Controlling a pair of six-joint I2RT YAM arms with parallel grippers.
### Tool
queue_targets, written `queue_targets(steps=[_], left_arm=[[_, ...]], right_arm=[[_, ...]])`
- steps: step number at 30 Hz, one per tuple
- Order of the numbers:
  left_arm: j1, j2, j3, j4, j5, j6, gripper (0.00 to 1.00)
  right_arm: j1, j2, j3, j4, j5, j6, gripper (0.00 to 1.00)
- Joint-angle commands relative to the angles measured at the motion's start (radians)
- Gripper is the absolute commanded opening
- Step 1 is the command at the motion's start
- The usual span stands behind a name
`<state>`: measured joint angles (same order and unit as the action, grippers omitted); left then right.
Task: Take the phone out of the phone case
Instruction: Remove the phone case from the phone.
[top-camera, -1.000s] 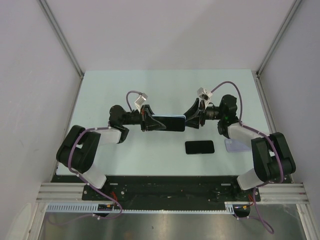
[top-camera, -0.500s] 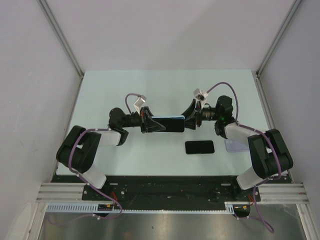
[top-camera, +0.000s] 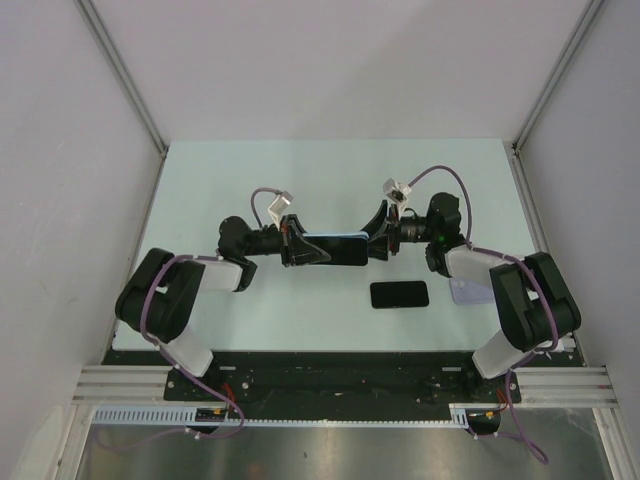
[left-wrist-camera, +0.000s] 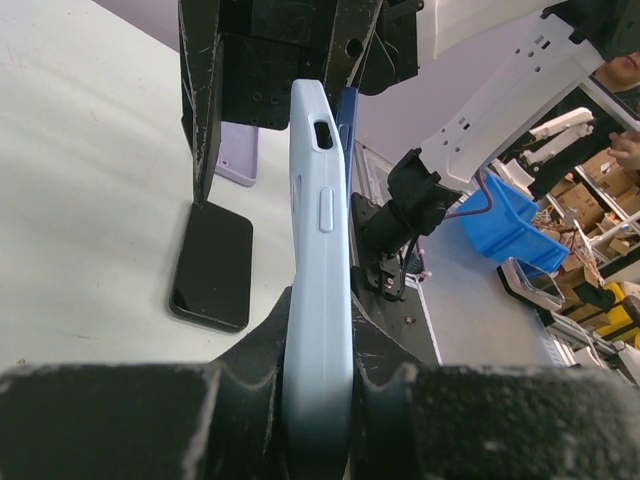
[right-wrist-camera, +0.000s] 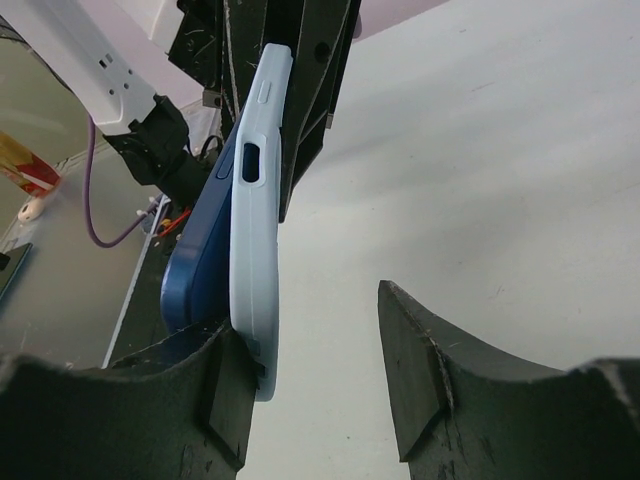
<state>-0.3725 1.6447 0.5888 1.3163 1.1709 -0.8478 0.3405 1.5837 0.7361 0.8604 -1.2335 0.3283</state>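
Above tabletop centre | phone case (top-camera: 335, 248) likely flexible, phone (right-wrist-camera: 200, 270) in it probably slick | left pincer (top-camera: 297, 247) clamped on its 9 o'clock end | right pincer (top-camera: 377, 242) half-open, gripping nothing | you should peel the 3 o'clock lip.

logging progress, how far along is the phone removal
Done: a black phone and a lilac case lie apart. In hand: left gripper clamps the light blue case; the dark blue phone looks partly out by the open right gripper. Left: pull it free.
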Motion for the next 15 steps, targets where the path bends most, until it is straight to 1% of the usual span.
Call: queue_targets(steps=[1,7,15], left_arm=[[0.006,0.027,0.025,0.242,-0.215,-0.056,0.00],[0.010,0.058,0.040,0.293,-0.200,-0.126,0.00],[0.012,0.098,0.057,0.328,-0.188,-0.188,0.00]], right_arm=[[0.080,0.012,0.014,0.107,-0.057,0.032,0.54],[0.088,0.047,0.014,0.187,-0.041,0.092,0.54],[0.095,0.071,0.014,0.227,-0.024,0.124,0.50]])
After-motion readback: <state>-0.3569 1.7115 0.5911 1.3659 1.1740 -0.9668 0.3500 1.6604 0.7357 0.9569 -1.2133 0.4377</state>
